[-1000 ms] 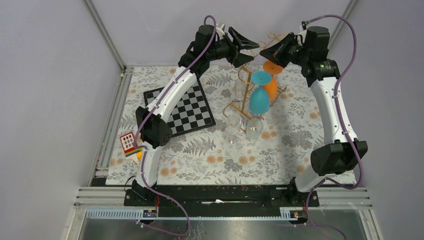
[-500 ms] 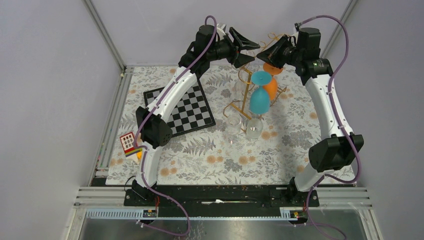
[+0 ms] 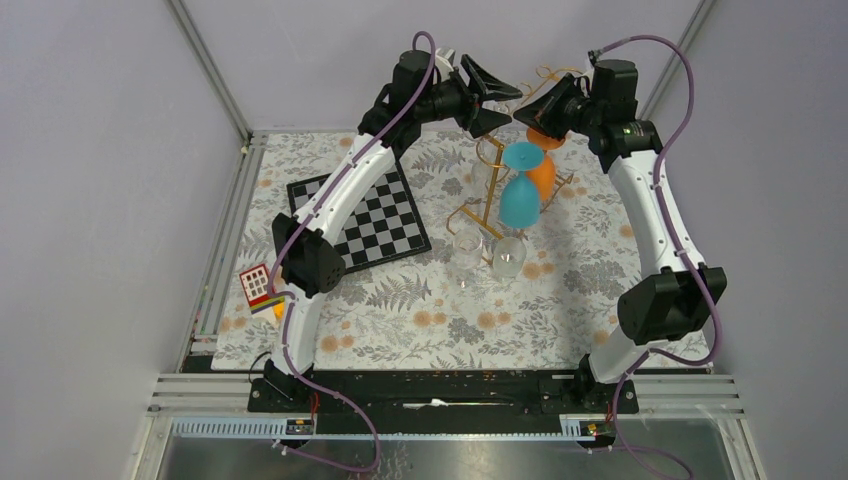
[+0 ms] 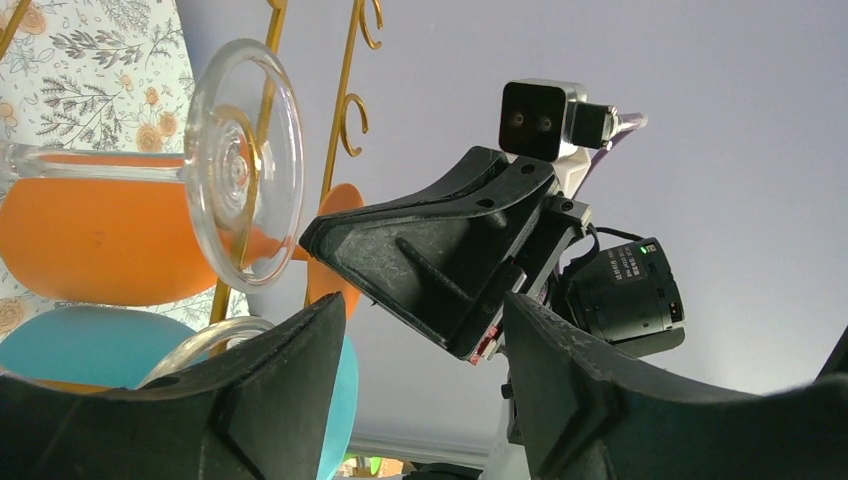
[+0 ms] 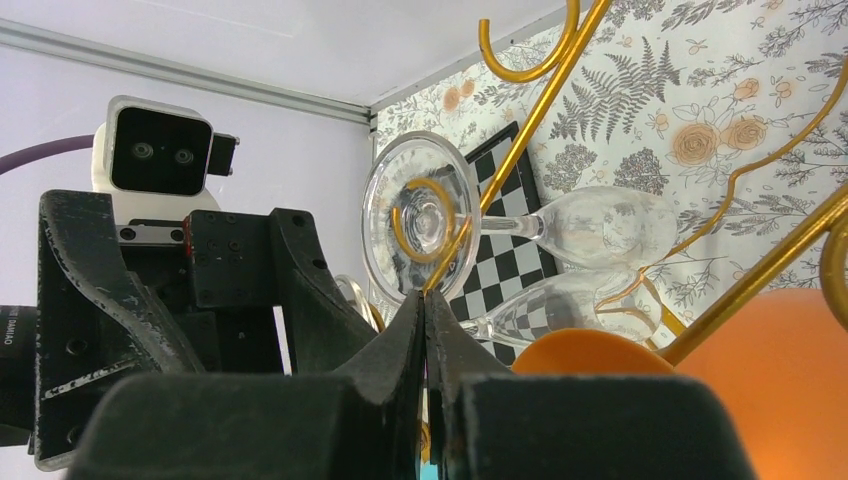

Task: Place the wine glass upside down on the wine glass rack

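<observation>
At the near left edge of the floral cloth lay a small coloured card. Beyond it came the chessboard and, just right of it, 2 clear glasses at the near foot of the wine glass rack. Whether those 2 stood on the cloth or hung could not be told. Further back, a teal glass and an orange glass hung bowl-down from the gold rails.

At the far, high end of the rack, the wine glass, clear and thin-walled, sat with its round foot against a gold rail and its bowl pointing down toward the cloth. It looked already hung, though how fully the foot was seated was not clear.

The left gripper was just beside that foot with its fingers spread and nothing between them. The right gripper faced it from the other side, fingers pressed together on nothing.

The glass would probably be light, rigid, slick and easily broken. The stem just under the foot looked the safest place to hold it, since the bowl could crack or slip under pressure. A knock against the wire might chip the foot or set the neighbouring glasses swinging.
</observation>
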`<state>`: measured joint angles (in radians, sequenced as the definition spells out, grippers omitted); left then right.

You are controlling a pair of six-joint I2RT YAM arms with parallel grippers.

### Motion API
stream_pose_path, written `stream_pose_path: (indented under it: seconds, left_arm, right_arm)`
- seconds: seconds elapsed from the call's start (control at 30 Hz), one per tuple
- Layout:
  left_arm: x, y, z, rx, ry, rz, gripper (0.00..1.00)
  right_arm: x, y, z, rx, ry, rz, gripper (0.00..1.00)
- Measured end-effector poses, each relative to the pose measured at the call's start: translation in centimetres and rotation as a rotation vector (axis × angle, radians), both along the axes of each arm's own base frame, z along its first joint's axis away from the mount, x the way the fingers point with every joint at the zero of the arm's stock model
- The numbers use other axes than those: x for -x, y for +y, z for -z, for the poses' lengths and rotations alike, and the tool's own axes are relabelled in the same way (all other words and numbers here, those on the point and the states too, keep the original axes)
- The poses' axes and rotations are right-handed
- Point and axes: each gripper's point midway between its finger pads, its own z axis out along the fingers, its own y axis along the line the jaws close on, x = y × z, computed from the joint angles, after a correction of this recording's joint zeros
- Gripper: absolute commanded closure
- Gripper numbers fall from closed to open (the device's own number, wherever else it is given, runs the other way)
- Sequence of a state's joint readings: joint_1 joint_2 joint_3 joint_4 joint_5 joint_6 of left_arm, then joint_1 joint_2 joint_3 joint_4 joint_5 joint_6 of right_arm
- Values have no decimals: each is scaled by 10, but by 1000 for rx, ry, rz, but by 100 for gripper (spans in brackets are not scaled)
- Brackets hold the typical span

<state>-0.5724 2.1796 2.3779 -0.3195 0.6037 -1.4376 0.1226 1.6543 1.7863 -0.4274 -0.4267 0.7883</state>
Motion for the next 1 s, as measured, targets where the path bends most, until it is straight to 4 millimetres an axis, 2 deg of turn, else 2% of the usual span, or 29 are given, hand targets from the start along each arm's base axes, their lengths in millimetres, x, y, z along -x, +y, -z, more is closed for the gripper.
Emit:
stream_pose_path:
  seconds: [0.17,0.3,0.53,0.67,0.8,0.9,1.0]
  left_arm:
    - [2,1,-7,13,-18,3,24]
    - [4,3,-22,50,-49,1,18]
    - [18,19,-81,161,-171,-13,10]
    - [39,43,-121,194,-260,-31,6]
    - [72,77,-153,182,-365,-60,3]
    - [102,104,-164,124,-443,-91,1]
    - [131,128,-162,35,-511,-128,1]
  right_arm:
    - [6,-4,-7,12,-25,12,95]
    - [22,-8,-24,18,-86,26,90]
    - [60,-20,-61,53,-235,49,82]
    - [91,-26,-72,71,-311,55,79]
    - [124,-34,-69,94,-359,71,74]
    - [148,-41,-61,113,-374,83,72]
    - [169,-47,-53,137,-387,99,71]
